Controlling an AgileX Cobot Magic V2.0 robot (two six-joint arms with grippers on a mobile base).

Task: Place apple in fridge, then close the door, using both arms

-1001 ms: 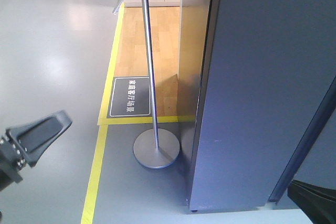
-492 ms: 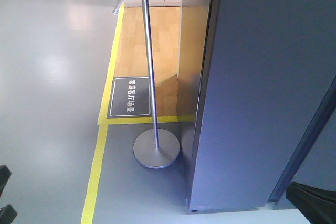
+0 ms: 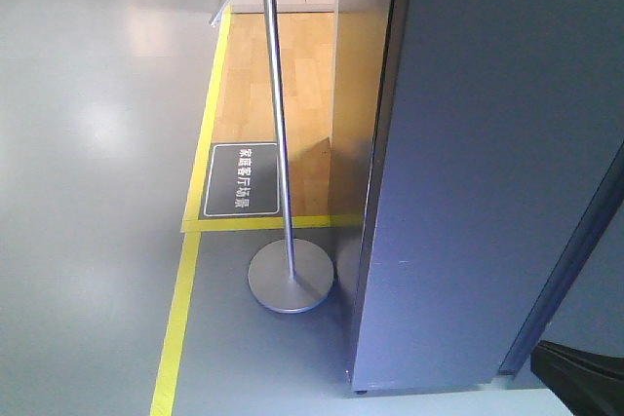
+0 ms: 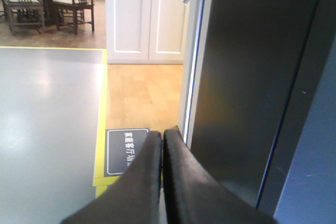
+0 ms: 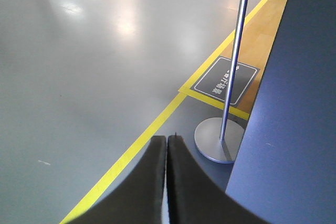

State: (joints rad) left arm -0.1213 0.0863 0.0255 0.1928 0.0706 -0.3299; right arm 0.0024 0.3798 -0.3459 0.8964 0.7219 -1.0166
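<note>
Gone from the front view is the left gripper (image 4: 161, 145), which hung at the lower-left edge a second ago. Both wrist views show fingers pressed together on nothing, right gripper (image 5: 167, 148) included. No apple shows anywhere; presumably it's inside, since the fridge (image 3: 487, 172) looks shut from here. The left wrist view catches a bright sliver beside the fridge (image 4: 247, 77), but it's just the sign stand's pole.
</note>
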